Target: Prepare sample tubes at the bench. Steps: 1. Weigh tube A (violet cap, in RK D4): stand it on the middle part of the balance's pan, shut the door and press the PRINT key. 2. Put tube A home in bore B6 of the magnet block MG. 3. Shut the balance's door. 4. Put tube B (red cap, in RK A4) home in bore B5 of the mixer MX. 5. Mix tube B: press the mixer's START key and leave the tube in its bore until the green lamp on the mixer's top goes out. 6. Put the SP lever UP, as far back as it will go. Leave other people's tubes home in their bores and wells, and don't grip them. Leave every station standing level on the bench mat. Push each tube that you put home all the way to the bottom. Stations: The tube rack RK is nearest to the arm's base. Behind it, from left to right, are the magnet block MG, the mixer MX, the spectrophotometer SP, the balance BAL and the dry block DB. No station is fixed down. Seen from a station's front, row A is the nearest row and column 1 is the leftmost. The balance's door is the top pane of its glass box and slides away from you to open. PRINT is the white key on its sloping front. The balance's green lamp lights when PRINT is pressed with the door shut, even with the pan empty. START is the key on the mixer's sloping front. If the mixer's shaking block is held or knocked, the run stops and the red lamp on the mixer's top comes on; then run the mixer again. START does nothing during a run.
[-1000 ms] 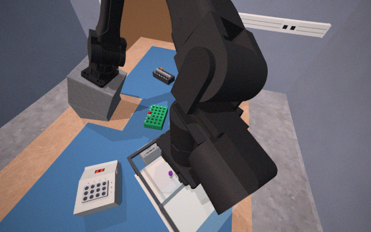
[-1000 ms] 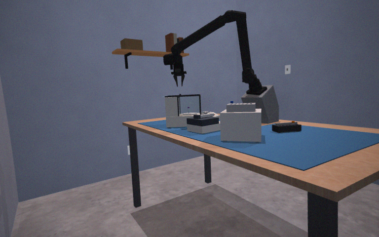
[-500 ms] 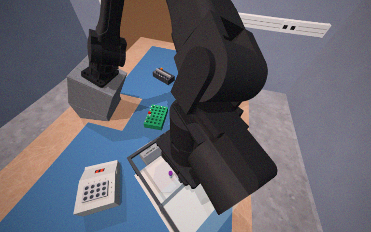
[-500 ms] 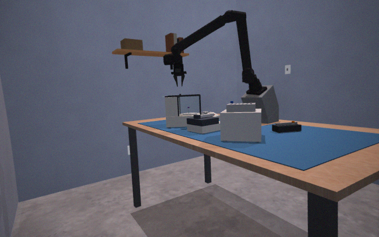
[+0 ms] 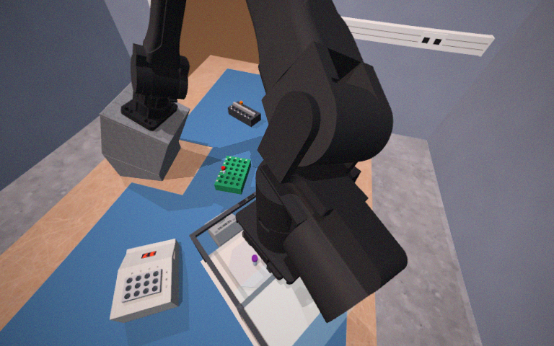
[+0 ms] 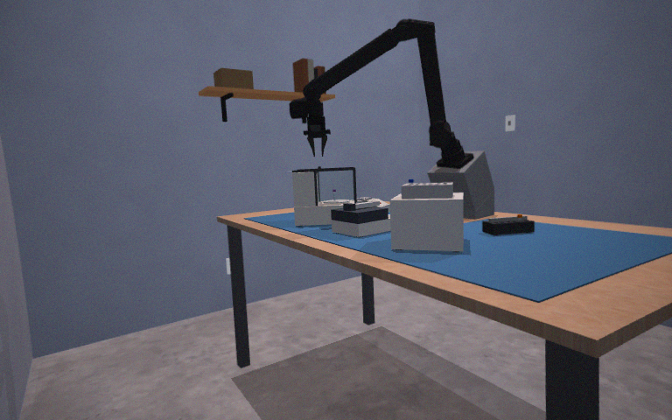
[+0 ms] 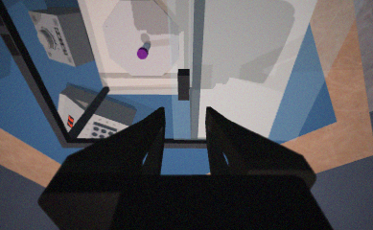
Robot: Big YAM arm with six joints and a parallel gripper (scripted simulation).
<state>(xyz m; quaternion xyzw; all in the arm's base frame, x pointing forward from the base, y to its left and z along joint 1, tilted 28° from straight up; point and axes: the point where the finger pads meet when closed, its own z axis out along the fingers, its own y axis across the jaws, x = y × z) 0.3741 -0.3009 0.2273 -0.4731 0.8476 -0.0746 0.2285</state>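
Tube A with its violet cap (image 5: 254,258) (image 6: 333,190) (image 7: 142,53) stands upright on the balance's pan (image 7: 118,35). The balance (image 5: 271,313) (image 6: 311,215) (image 7: 241,110) has its top door slid back, with the black door handle (image 7: 183,84) near the rear housing. My gripper (image 6: 318,155) (image 7: 185,114) is partly open and empty, pointing down high above the glass box, near the handle; the arm hides its fingers in the top view. Tube B with its red cap (image 5: 223,168) stands in the green rack (image 5: 233,184). The mixer (image 6: 427,223) and magnet block (image 5: 244,114) (image 6: 507,227) stand on the mat.
The dry block (image 5: 172,274) (image 7: 121,105) stands beside the balance. The spectrophotometer (image 6: 360,228) stands between balance and mixer. A blue cap (image 6: 410,180) shows on the mixer and an orange cap (image 5: 241,102) on the magnet block. The black glass-box frame (image 5: 216,274) (image 6: 354,185) stands up below the gripper.
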